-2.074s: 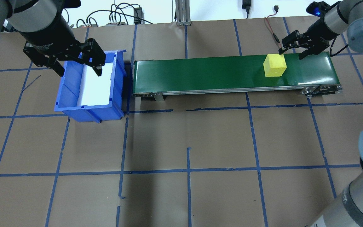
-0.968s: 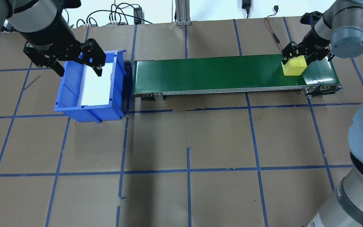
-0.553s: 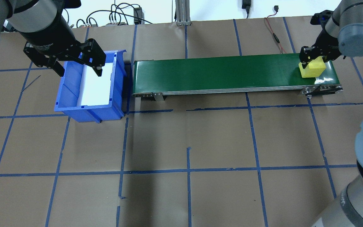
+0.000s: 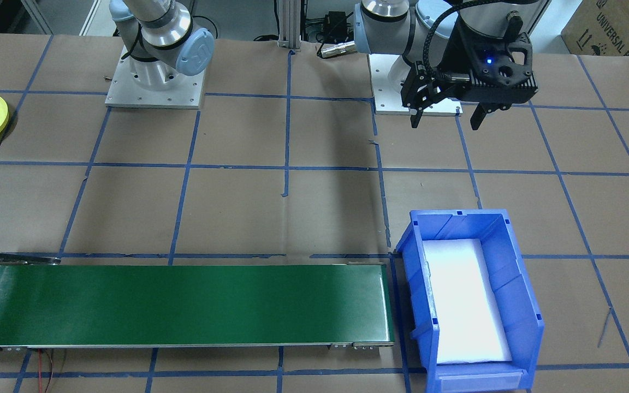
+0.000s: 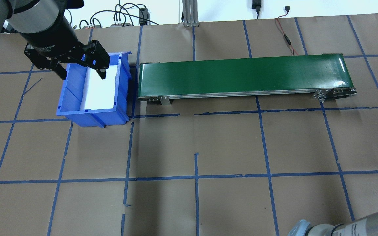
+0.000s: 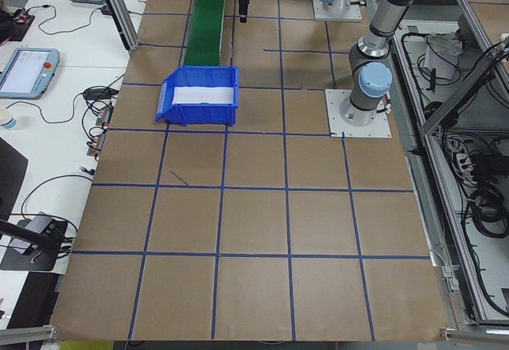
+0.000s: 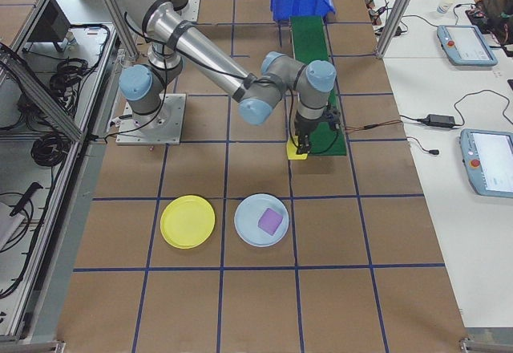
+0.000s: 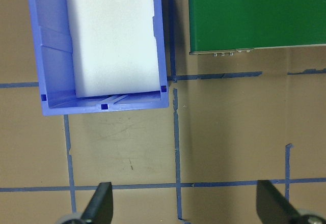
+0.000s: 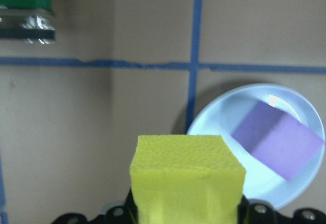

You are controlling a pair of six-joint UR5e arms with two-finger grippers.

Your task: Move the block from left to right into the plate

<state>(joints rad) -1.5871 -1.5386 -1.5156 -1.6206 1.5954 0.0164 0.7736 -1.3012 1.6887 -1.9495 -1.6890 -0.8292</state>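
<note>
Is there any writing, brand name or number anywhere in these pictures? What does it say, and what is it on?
"UNIVERSAL R", cut off by the picture's edge: on the cardboard box in the front-facing view's corner.
White lettering on the left arm's black wrist: too blurred to read.
Mark on the right arm's blue joint cap: a logo, not legible.
Lettering on the right arm's grey tube: too blurred.
Tablet screens beside the table: too small to read.
</note>
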